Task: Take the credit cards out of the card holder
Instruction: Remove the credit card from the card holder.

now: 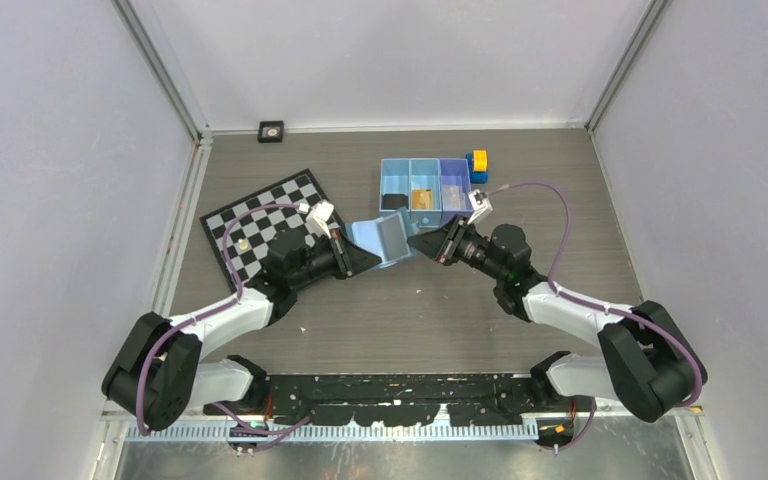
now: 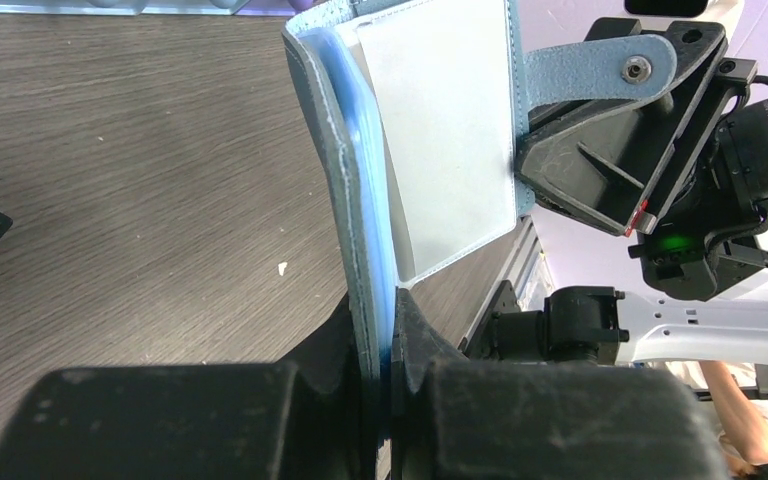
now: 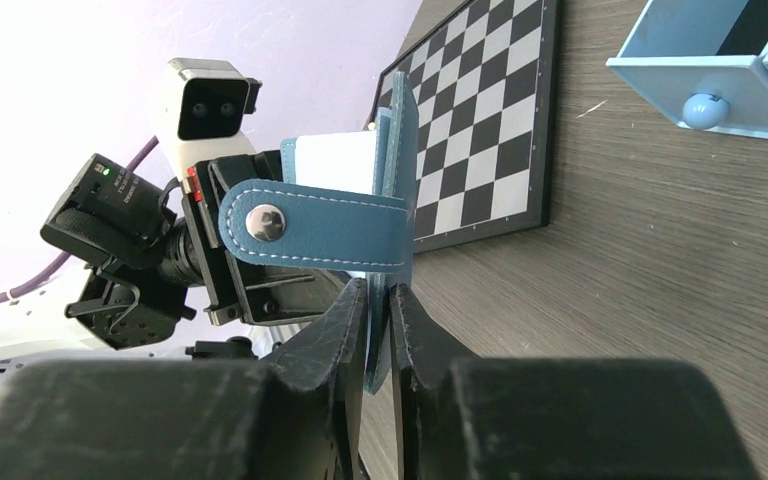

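Holder hangs open over the table: our left jaws clamp one flap, right jaws pinch the other, so we bare the pale card for pulling.

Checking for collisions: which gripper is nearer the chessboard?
Left. The left gripper clamps the card holder just beside the chessboard; the right gripper pinches its far side, farther away.
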You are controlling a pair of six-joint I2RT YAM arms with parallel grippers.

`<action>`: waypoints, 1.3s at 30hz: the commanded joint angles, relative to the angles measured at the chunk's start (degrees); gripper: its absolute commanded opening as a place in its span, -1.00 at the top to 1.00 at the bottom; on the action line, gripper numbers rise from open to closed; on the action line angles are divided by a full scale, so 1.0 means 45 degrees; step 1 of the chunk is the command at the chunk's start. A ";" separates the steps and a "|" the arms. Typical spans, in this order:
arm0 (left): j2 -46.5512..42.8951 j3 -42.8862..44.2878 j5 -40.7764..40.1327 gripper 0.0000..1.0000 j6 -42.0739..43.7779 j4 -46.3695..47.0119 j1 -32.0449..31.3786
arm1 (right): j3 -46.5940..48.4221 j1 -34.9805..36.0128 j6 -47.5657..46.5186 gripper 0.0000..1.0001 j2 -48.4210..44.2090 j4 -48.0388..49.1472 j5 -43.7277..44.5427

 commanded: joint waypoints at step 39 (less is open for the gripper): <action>0.0221 0.0403 0.0164 1.00 0.0197 0.0479 -0.0047 | 0.1779 0.1235 -0.2004 -0.35 0.0609 -0.3030 0.0864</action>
